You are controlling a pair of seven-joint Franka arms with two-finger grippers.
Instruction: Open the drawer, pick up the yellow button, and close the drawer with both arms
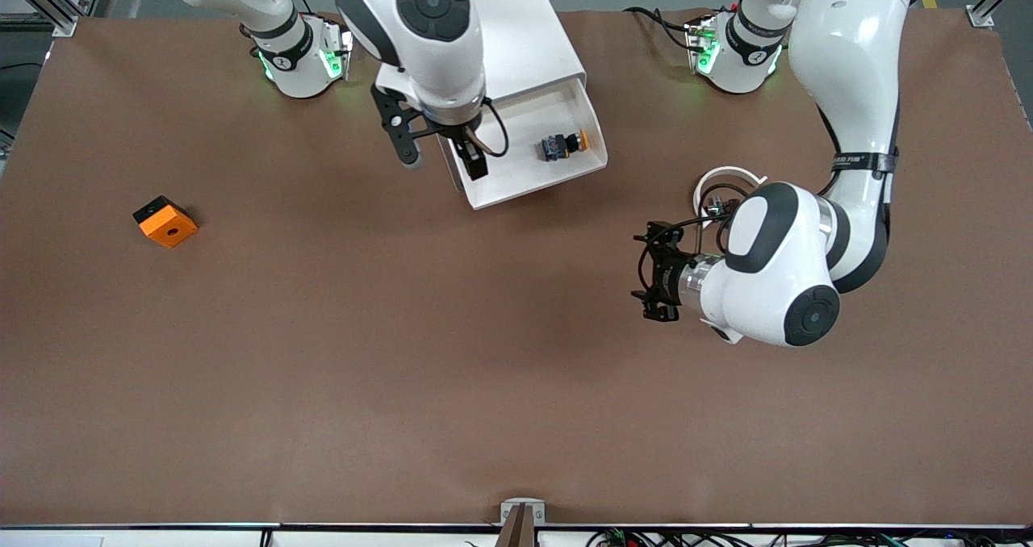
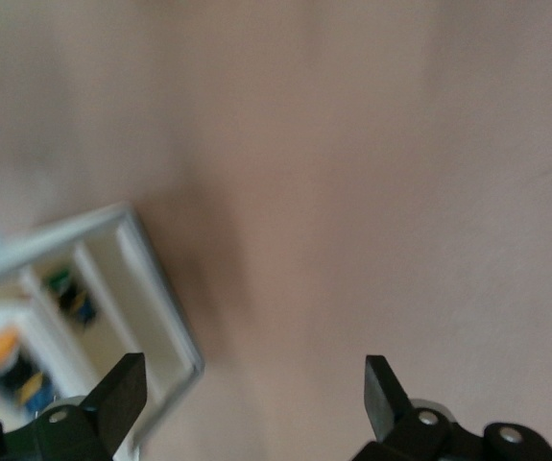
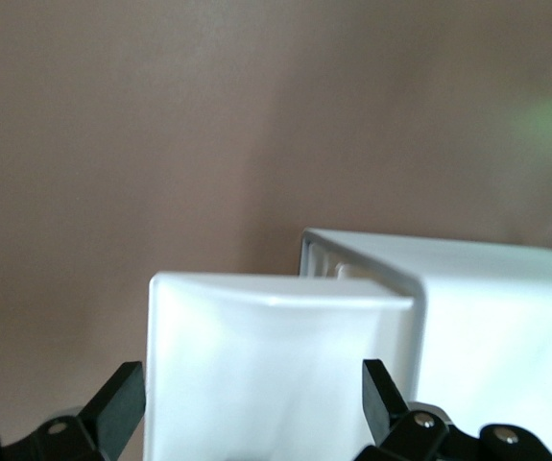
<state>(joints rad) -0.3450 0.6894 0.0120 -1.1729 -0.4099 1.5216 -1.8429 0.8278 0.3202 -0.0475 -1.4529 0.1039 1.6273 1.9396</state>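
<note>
In the pulled-out shallow white drawer (image 1: pixel 557 172) lies the tiny orange-capped button (image 1: pixel 562 144), nearest the right gripper (image 1: pixel 440 148) (fingers spread wide, empty); the left gripper (image 1: pixel 655 273), also wide, moves over the table.

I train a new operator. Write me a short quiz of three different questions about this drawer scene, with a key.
1. True or false: the drawer is pulled out of the cabinet.
2. What lies in the drawer? A) the orange block B) the button C) nothing
3. Which gripper is over the drawer's corner, with its jaws open?

Key:
1. True.
2. B: the button lies inside it; the orange block sits on the table toward the right arm's end.
3. The right gripper; the left gripper, also open, is over bare table.
</note>
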